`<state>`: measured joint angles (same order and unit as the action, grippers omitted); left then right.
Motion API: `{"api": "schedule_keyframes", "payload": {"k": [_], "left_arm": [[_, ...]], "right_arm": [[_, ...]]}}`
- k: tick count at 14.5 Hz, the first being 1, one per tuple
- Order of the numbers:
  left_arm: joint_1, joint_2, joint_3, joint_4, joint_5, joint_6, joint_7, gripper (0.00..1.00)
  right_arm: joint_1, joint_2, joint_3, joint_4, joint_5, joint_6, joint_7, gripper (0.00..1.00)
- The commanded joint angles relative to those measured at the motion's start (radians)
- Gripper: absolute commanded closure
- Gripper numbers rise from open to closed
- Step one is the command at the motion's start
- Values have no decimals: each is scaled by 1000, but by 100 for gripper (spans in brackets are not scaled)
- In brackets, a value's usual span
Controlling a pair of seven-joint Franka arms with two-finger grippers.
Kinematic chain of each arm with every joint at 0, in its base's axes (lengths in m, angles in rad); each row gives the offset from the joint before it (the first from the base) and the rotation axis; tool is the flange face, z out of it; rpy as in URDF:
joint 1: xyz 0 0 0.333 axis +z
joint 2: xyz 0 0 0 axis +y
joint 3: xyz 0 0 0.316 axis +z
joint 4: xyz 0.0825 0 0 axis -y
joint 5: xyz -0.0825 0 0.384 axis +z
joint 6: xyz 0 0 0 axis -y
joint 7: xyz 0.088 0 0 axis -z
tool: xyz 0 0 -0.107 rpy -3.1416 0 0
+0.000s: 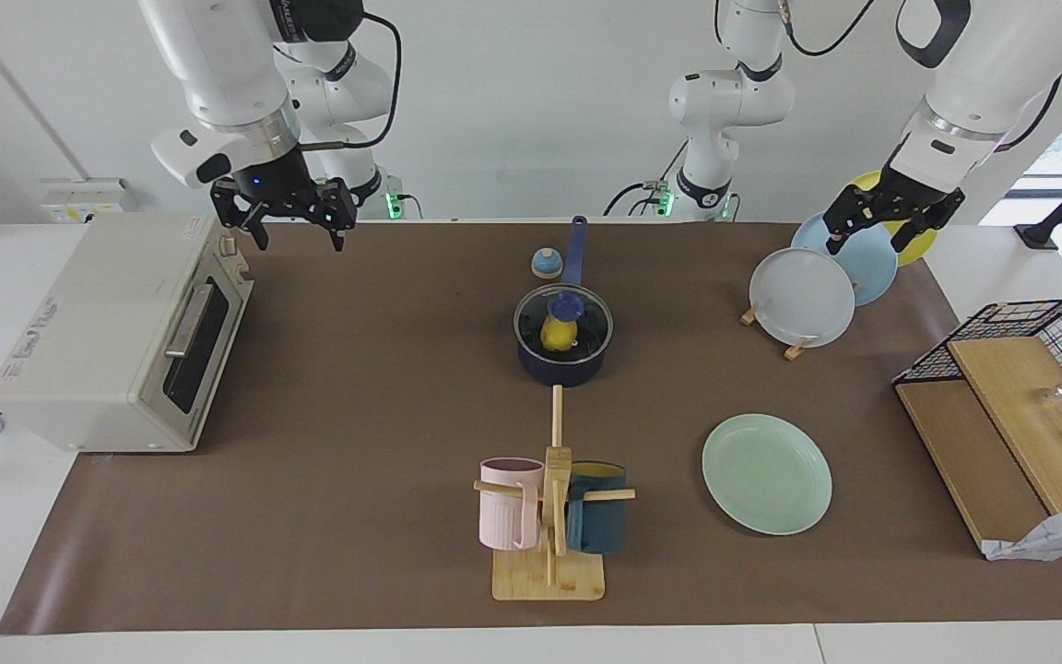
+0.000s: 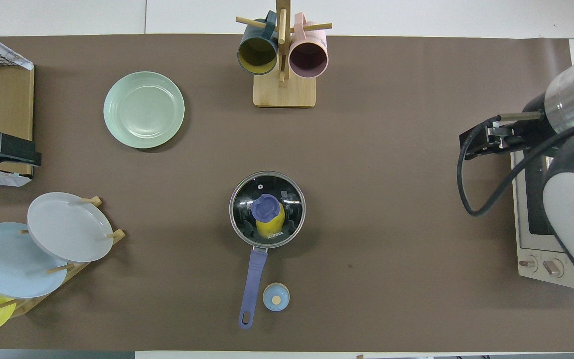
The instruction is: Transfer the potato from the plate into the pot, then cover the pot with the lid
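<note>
Sitting inside the small dark navy saucepan [image 1: 563, 355] at mid-table, the bright yellow bumpy potato [image 1: 557, 334] shows through the round clear glass lid with a metal rim [image 1: 586, 318], whose blue knob [image 1: 565, 303] stands at the centre. That lid appears to rest level on the pot's rim, and the long straight blue handle [image 1: 575, 251] points toward the robots. Farther from the robots and toward the left arm's end of the table, the pale mint-green round plate [image 1: 767, 473] lies bare.

Both steps look done, judging from how things lie: potato in the pot, lid on top. What is left calls for no more than keeping both arms away from the pot.

Beside the white toaster oven [image 1: 125, 332] at its own end of the table, the right gripper [image 1: 293, 226] hangs with fingers spread apart and nothing between them. Above the upright plates on the wooden rack [image 1: 794, 350] hangs the left gripper [image 1: 870, 231], its fingers likewise parted and holding nothing. Neither touches any task object.
</note>
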<state>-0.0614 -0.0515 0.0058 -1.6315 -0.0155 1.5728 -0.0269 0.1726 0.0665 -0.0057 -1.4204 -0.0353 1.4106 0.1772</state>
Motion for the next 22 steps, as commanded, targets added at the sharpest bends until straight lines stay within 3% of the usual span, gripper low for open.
{"api": "schedule_keyframes", "payload": {"k": [1, 10, 22], "left_arm": [[8, -13, -9, -14, 19, -5, -2, 0], [8, -13, -9, -14, 19, -5, -2, 0], [8, -13, -9, -14, 19, -5, -2, 0]], "right_arm": [[-5, -48, -2, -79, -20, -6, -30, 0], [-108, -109, -7, -216, -9, 25, -142, 0], [-143, -68, -3, -181, -15, 57, -148, 0]]}}
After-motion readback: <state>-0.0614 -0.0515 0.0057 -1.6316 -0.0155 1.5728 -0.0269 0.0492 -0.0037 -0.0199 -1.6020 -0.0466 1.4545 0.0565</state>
